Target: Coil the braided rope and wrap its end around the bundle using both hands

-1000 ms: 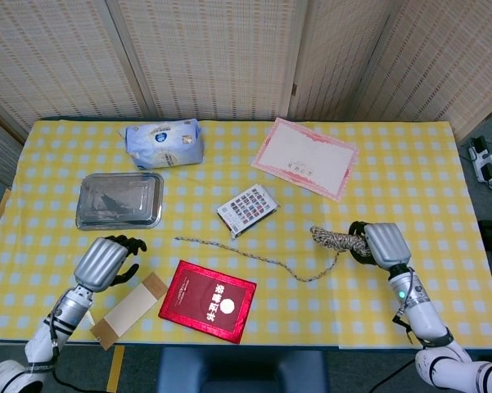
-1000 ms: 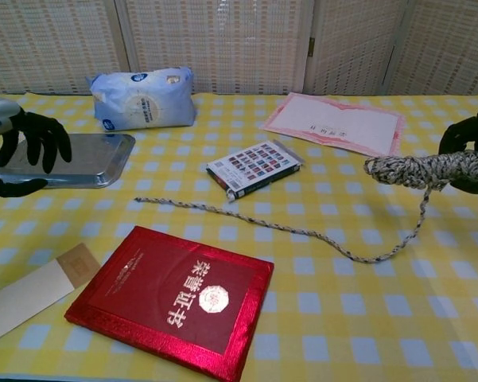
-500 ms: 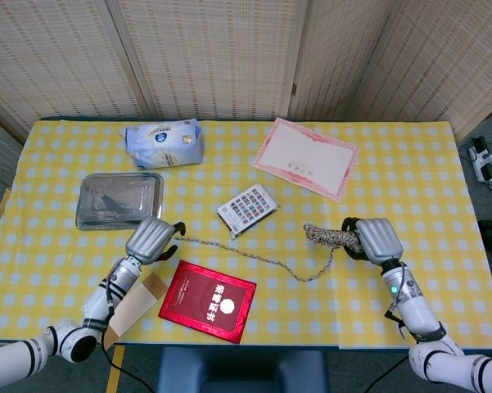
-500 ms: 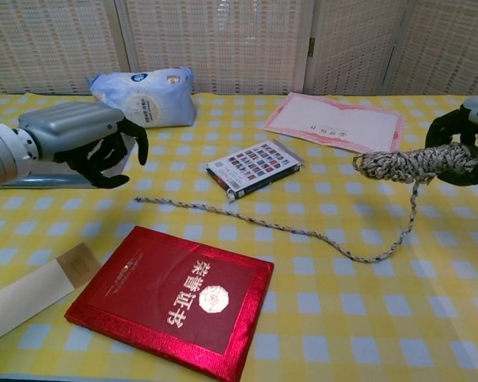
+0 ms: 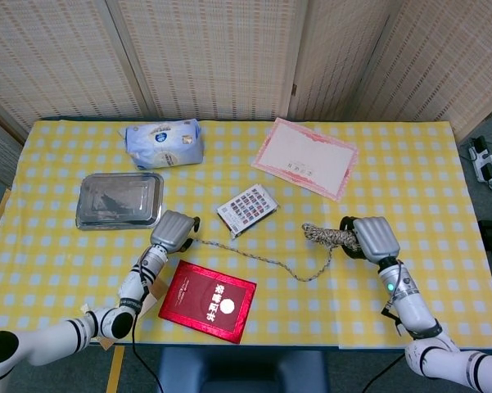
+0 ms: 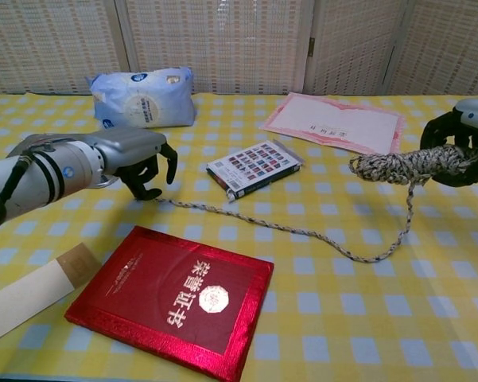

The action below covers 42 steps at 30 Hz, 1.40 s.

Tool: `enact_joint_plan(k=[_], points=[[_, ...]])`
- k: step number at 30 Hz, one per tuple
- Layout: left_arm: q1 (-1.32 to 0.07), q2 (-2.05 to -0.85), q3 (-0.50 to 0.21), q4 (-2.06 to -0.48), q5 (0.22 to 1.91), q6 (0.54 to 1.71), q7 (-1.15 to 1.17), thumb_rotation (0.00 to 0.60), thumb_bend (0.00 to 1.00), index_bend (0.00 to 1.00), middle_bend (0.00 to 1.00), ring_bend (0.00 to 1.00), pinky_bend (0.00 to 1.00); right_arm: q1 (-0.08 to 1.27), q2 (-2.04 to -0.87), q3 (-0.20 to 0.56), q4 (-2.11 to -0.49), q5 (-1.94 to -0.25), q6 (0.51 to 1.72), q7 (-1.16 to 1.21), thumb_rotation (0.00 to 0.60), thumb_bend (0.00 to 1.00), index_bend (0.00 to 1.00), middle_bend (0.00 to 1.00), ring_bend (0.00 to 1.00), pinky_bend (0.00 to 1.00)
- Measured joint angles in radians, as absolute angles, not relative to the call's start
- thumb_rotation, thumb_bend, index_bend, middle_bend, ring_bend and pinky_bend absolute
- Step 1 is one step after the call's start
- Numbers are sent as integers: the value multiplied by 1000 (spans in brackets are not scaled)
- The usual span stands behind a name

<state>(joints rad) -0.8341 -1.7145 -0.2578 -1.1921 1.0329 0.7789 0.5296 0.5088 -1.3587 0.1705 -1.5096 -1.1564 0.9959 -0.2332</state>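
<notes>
Anchor is the red booklet [image 6: 175, 298], nearest the front edge of the counter [image 6: 366, 334]. A tan card strip [image 6: 32, 290] lies just left of it, partly over the front-left edge in the head view. What changed: the left hand [image 6: 139, 163] has swung in from the far left by the metal tray [image 5: 119, 199] and now sits just beyond the booklet's back-left corner, over the loose end of the rope [image 6: 302, 232]. Its fingers [image 6: 169, 159] are curled downward and fairly narrow; can't tell if they've closed on the rope tip or are only touching it. My read: the reach for the free end is basically done and the pinch is next. From there the loose rope runs along the counter past the booklet's back edge, dips in a slack loop to its right, then climbs to the coiled bundle [image 6: 398, 167]. The right hand [image 6: 459, 147] holds the bundle up off the counter, fingers wrapped around its right end, having edged slightly inward. So the coil exists and only the tail is left to wrap. Room: bare check cloth to the right of the booklet and under the bundle is good space for wrapping. The card box [image 6: 253, 167] just behind the rope line is the closest thing to snag. Certificate sheet [image 6: 334, 121] and wipes pack [image 6: 141, 97] lie well back near the far edge, out of the way.
</notes>
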Motion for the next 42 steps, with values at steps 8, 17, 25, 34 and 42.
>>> enact_joint_plan(k=[8, 17, 25, 34, 42], points=[[-848, -1738, -228, -1166, 998, 790, 541, 600, 430, 510, 892, 795, 870, 513, -1367, 162, -1493, -1152, 991, -220, 600, 625, 684, 534, 614, 616], [-872, -1770, -218, -1122, 943, 792, 570, 600, 430, 526, 894, 797, 869, 514, -1369, 157, -1484, -1148, 994, -211, 600, 625, 684, 534, 613, 616], [-887, -1792, -210, -1088, 896, 789, 589, 600, 434, 547, 895, 798, 870, 516, -1371, 153, -1476, -1145, 992, -206, 600, 625, 684, 534, 614, 616], [-891, -1801, -206, -1076, 892, 805, 575, 600, 442, 572, 898, 801, 869, 519, -1373, 148, -1474, -1140, 990, -209, 600, 625, 684, 534, 613, 616], [-895, -1807, -203, -1068, 890, 804, 564, 600, 489, 610, 903, 802, 870, 520, -1373, 145, -1474, -1135, 991, -211, 600, 625, 684, 534, 614, 616]])
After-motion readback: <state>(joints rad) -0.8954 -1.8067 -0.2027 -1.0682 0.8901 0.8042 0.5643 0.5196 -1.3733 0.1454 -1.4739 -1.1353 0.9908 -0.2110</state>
